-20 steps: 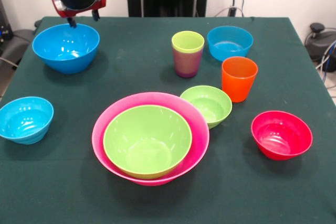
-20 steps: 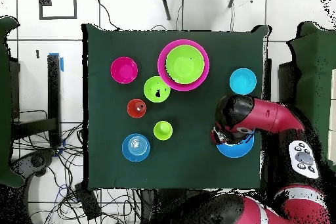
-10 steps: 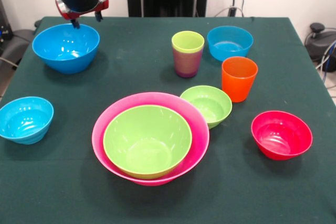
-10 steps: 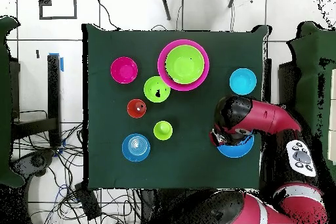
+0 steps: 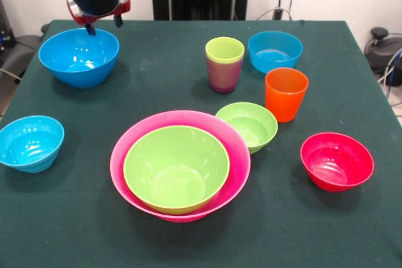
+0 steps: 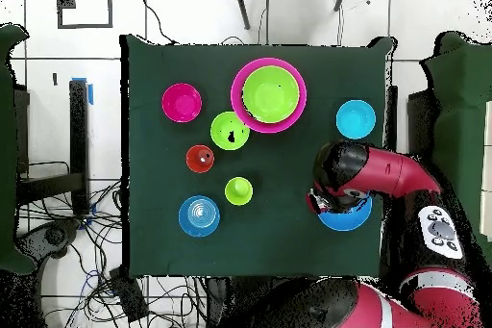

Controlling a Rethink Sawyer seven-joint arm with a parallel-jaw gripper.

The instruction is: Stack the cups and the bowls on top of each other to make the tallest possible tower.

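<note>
My gripper (image 5: 103, 24) hangs open and empty just over the far rim of the large blue bowl (image 5: 78, 56). In the overhead view the arm covers much of that bowl (image 6: 348, 217), and the gripper (image 6: 315, 199) is at its edge. The tower is the huge pink bowl (image 5: 117, 158) (image 6: 236, 93) with the large green bowl (image 5: 176, 167) (image 6: 269, 93) nested in it. Standing apart are a small green bowl (image 5: 248, 123), a red bowl (image 5: 336, 160), two small light-blue bowls (image 5: 274, 49) (image 5: 30, 142), an orange cup (image 5: 286, 92), and a lime green cup nested in a purple cup (image 5: 225, 61).
The dark green table (image 5: 157, 86) ends close beyond the large blue bowl and beside the left light-blue bowl. The cups and other small bowls cluster right of the table's middle. Cables lie on the floor (image 6: 86, 247) beside the table.
In the front view my gripper has shifted slightly right over the blue bowl's far rim, then held still. No bowl or cup has moved.
</note>
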